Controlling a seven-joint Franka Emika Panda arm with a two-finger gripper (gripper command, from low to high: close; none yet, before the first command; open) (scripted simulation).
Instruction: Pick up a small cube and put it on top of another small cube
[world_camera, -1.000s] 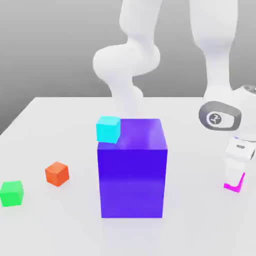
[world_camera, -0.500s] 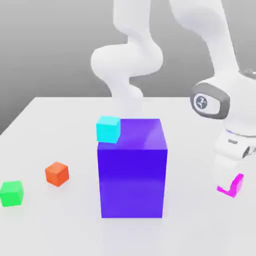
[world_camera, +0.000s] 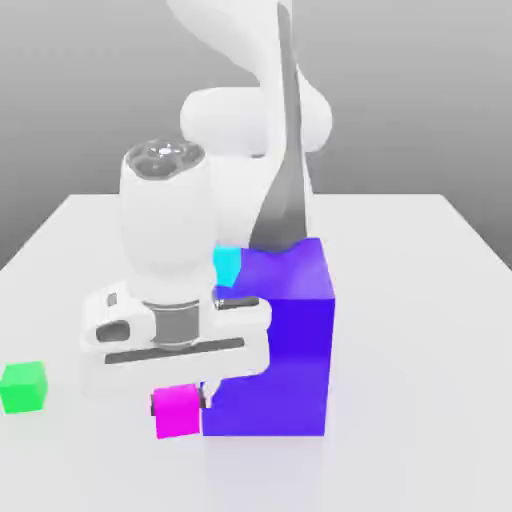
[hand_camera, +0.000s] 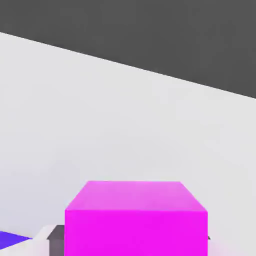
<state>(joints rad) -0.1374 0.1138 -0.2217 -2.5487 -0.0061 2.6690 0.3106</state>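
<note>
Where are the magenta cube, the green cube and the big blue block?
magenta cube (world_camera: 177, 412), exterior view, front face.
green cube (world_camera: 23, 389), exterior view, front face.
big blue block (world_camera: 280, 360), exterior view, front face.

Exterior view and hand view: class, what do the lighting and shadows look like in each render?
Exterior view: flat, even light; the white table carries only faint, soft shading beneath the big blue block, whose top face looks darker than its front. Hand view: the magenta cube glows brighter on top, its front uniform; no glare or blur, and the dark backdrop is plain.

Smooth matt magenta cube (world_camera: 178, 411); glossy blue block (world_camera: 285, 340); smooth matt white table (world_camera: 420, 330)
</note>
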